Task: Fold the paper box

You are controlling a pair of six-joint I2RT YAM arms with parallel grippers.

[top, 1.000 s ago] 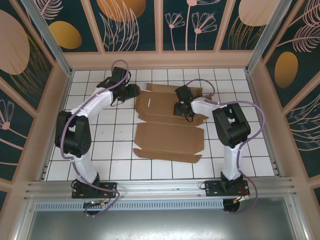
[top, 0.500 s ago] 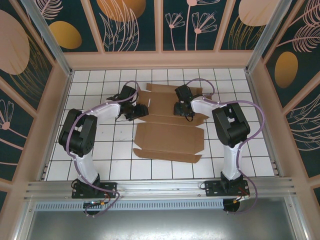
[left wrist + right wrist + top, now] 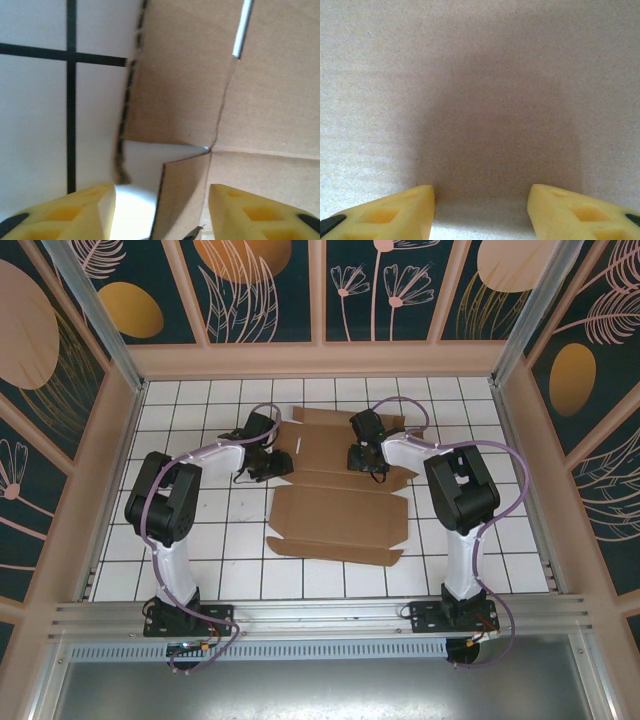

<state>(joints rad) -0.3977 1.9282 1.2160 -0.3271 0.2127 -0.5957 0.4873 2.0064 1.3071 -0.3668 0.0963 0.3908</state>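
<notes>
The paper box [image 3: 340, 515] is a flat brown die-cut sheet lying mid-table. My left gripper [image 3: 272, 462] sits at the sheet's left edge. In the left wrist view that gripper [image 3: 162, 216] is open, and a small side flap [image 3: 184, 192] stands lifted off the tile between its yellow fingers [image 3: 75, 212], touching neither. A slot [image 3: 242, 29] shows in the panel [image 3: 190, 75] beyond. My right gripper [image 3: 362, 456] rests low over the sheet's far panel. Seen from the right wrist, it [image 3: 481, 212] is open, with bare cardboard [image 3: 485, 90] under and ahead of it.
White tiles with black grid lines [image 3: 200, 530] surround the sheet. Low tan walls [image 3: 320, 358] ring the table at the back and sides. A metal rail [image 3: 320, 615] runs along the near edge by the arm bases.
My left arm has brought its gripper down to the sheet's left edge. The right arm and the sheet have stayed put.
</notes>
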